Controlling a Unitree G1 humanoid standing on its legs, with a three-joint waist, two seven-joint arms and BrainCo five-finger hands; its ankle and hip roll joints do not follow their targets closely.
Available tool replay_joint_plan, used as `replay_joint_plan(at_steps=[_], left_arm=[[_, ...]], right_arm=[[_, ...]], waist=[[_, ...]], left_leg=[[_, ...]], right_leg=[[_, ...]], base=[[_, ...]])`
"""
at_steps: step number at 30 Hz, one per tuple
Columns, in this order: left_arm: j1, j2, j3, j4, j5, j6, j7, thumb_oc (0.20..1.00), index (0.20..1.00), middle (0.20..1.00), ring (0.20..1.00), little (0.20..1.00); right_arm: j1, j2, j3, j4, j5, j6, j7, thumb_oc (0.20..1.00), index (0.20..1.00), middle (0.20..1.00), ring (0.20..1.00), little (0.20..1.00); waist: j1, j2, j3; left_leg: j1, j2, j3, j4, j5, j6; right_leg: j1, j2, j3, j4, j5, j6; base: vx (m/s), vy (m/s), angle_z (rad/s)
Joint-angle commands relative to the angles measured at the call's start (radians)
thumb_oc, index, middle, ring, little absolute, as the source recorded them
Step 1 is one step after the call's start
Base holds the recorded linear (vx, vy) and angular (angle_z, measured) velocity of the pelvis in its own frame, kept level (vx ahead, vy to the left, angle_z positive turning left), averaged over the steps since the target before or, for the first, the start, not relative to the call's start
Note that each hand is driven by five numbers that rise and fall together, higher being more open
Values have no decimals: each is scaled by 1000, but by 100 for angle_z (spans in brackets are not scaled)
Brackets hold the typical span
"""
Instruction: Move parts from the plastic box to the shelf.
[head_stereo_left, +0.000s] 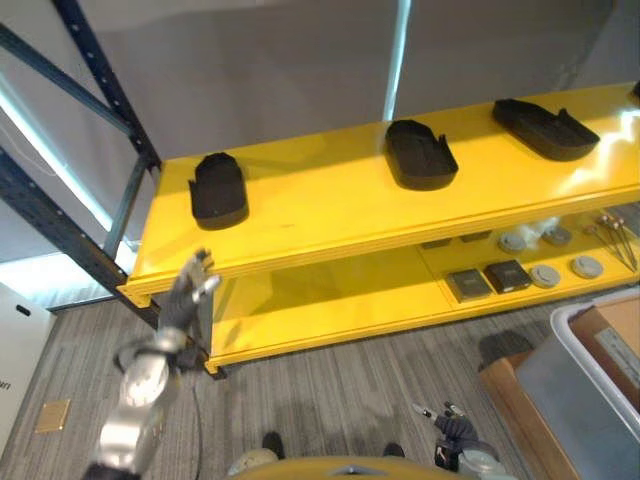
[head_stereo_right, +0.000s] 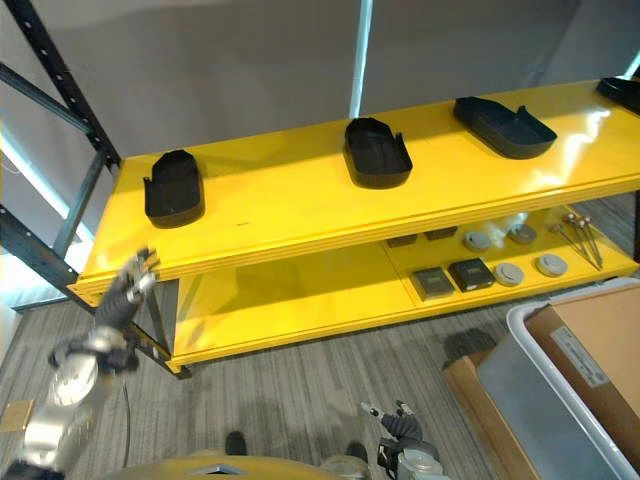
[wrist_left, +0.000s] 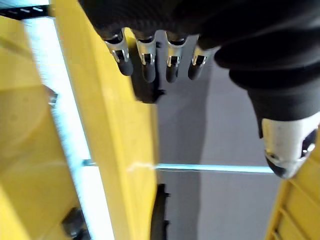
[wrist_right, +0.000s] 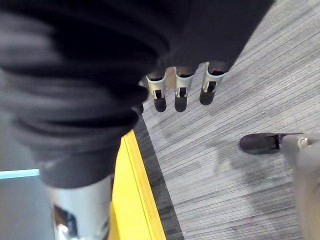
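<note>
Four black moulded parts lie on the yellow shelf's top board (head_stereo_left: 330, 200): one at the left (head_stereo_left: 218, 188), one in the middle (head_stereo_left: 420, 153), one at the right (head_stereo_left: 545, 128), one at the far right. My left hand (head_stereo_left: 190, 290) is raised just in front of the shelf's front left corner, below the left part, fingers (wrist_left: 145, 62) straight and holding nothing. My right hand (head_stereo_left: 452, 425) hangs low over the floor, fingers (wrist_right: 180, 95) relaxed and empty. The grey plastic box (head_stereo_left: 585, 395) stands at the lower right, with cardboard (head_stereo_right: 600, 345) in it.
The lower shelf board (head_stereo_left: 330, 300) carries dark square boxes (head_stereo_left: 508, 275), grey discs (head_stereo_left: 545, 275) and thin tools (head_stereo_left: 615, 235) at its right end. A dark blue rack upright (head_stereo_left: 60, 230) stands to the left of the shelf. Grey striped carpet (head_stereo_left: 330, 390) lies between me and the shelf.
</note>
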Motion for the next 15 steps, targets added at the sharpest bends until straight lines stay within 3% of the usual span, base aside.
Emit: replay_joint_plan(at_steps=[1,2,5,6,7,11,15], left_arm=[[-159,61,25,129,1,-67,-53,1000,1000,1000,1000,1000],[-107,38,15,218,-141,-17,-58,1000,1000,1000,1000,1000],[-120,-33,-4,621,-72,-99,-32,1000,1000,1000,1000,1000],[-153,-85,22,862,-32,-138,-28,1000,1000,1000,1000,1000],[-172,-104,38,944,-52,-134,-38,1000,1000,1000,1000,1000],[-213,-143,74,1107,-69,-101,-47,1000,1000,1000,1000,1000],[-228,-172,74,1172,-16,-134,-49,1000,1000,1000,1000,1000]], right_arm=[[-42,-2,10,15,7,-14,-8,1000,1000,1000,1000,1000],[-61,-12,11,80,-9,-19,18,1000,1000,1000,1000,1000],[-88,-8,49,218,-56,-14,56,1000,1000,1000,1000,1000],[-105,6,55,324,-98,-42,79,1000,1000,1000,1000,1000],[-113,12,57,366,-117,-53,87,1000,1000,1000,1000,1000],[-121,30,55,440,-138,-53,106,1000,1000,1000,1000,1000],[-116,51,49,486,-159,-72,110,1000,1000,1000,1000,1000]], waist=[[-20,-62,64],[-6,-62,60],[3,-74,50],[3,-80,44],[2,-82,41],[-7,-89,33],[-21,-93,23]], left_leg=[[0,38,1,72,-84,-6],[2,38,-2,67,-81,-6],[2,35,-8,63,-79,-1],[3,33,-11,60,-80,2],[5,33,-13,57,-81,3],[14,34,-14,49,-82,3],[22,34,-9,44,-89,3]], right_leg=[[-22,-44,-23,43,-45,3],[-20,-44,-30,41,-46,6],[-26,-41,-26,49,-44,4],[-28,-39,-21,50,-44,5],[-28,-38,-18,50,-44,5],[-26,-36,-4,45,-45,7],[-29,-34,13,38,-44,9]], base=[[-86,-10,44],[-79,-6,39],[-47,-23,10],[-9,-27,9],[0,0,0],[0,0,0],[29,-1,-8]])
